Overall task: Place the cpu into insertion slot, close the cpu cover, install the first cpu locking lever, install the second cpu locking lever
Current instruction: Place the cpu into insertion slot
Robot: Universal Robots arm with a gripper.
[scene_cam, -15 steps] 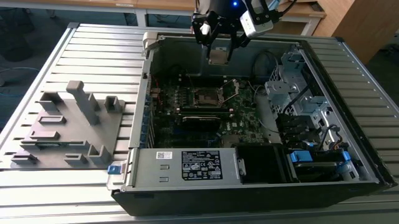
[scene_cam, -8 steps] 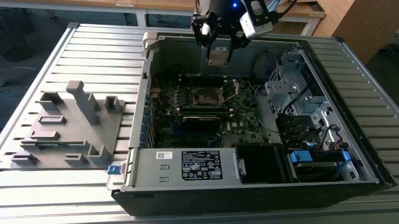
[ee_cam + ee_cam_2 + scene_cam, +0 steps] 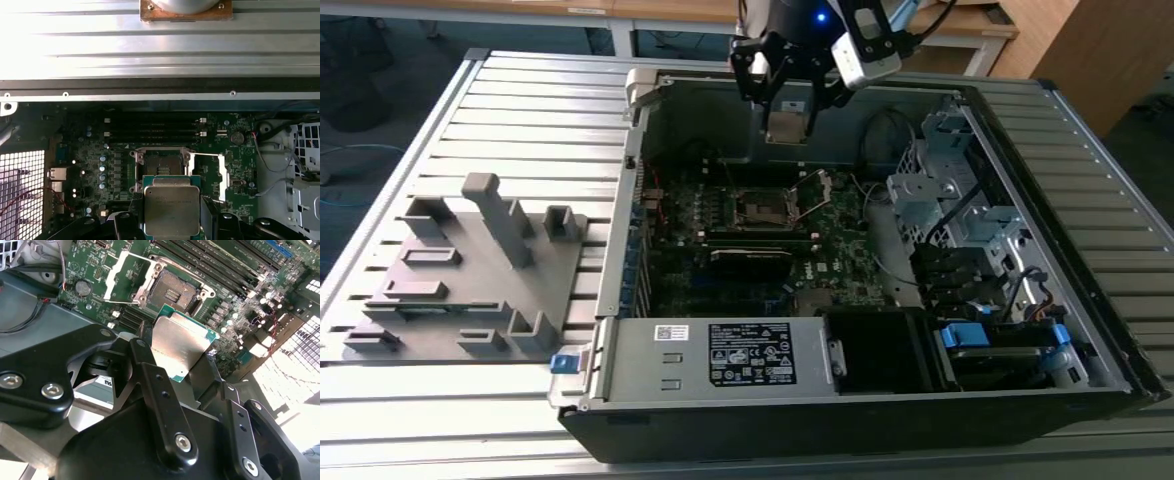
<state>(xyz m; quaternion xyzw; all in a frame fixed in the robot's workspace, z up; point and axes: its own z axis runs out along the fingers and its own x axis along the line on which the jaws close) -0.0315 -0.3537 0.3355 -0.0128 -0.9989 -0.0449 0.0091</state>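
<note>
Cpu (image 3: pixel 171 210) sits clamped by its edges in the hand (image 3: pixel 790 118), metal top unobstructed, raised above the motherboard (image 3: pixel 80 165) and well apart from the slot (image 3: pixel 162 167). The cover (image 3: pixel 223 177) is swung open beside the slot, leaving the recess bare to take the chip. The chip is not yet seated.

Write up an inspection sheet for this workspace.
Surface: ribbed metal table with an open case lying on it.
Job's things: cpu held above the board; slot empty; cover open.
Clutter: grey fixture block at the exterior view's left.
Grippers: claw shut on cpu.
Cables: wires inside the case by the drive bays.
Surroundings: wooden cabinet behind the table.
</note>
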